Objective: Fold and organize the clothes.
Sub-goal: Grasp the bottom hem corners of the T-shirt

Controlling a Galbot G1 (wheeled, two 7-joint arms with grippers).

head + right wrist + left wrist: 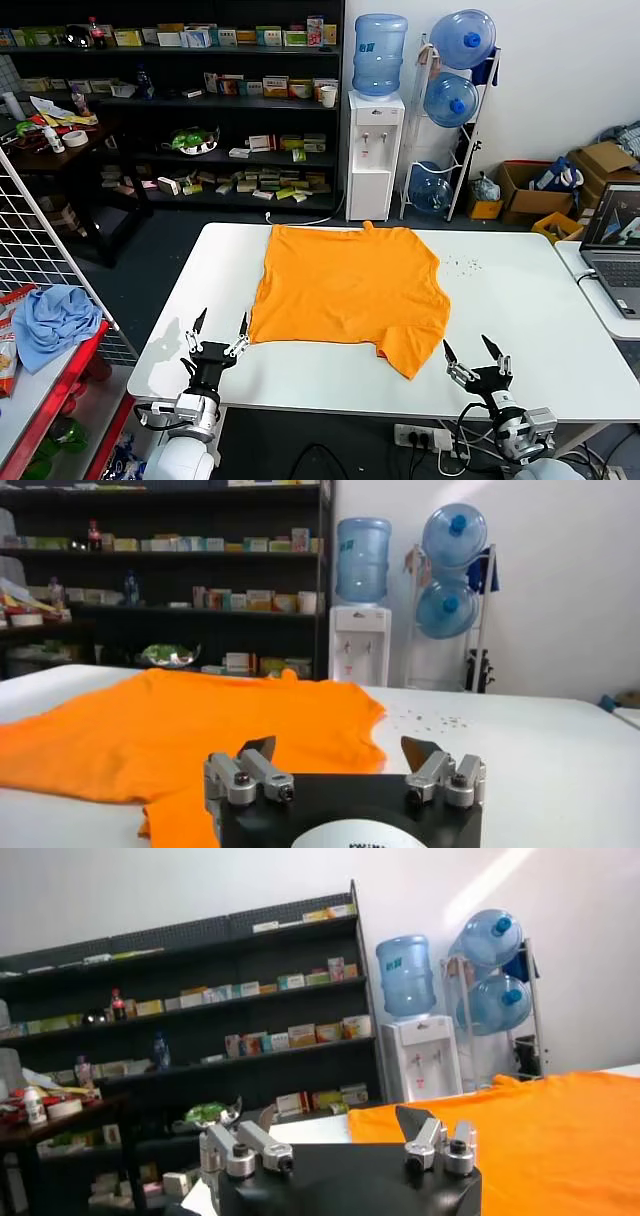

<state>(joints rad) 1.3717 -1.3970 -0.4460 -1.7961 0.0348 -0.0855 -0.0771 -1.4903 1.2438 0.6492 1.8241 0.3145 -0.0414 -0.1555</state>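
Meanwhile both open hands (220, 324) (476, 351) flank T-shirt's (345, 285) near edge

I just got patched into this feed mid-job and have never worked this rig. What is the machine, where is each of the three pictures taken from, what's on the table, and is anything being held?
It is a two-armed robot. The large picture looks down from its head; the other two come from cameras on its left and right wrists. An orange T-shirt lies spread on the white table, one sleeve at its near right corner. The left tool sits at the table's near edge by the shirt's near left corner, and the right tool at the near edge just right of that sleeve. Both stand open and hold nothing. A light blue cloth lies on a rack off to the left.
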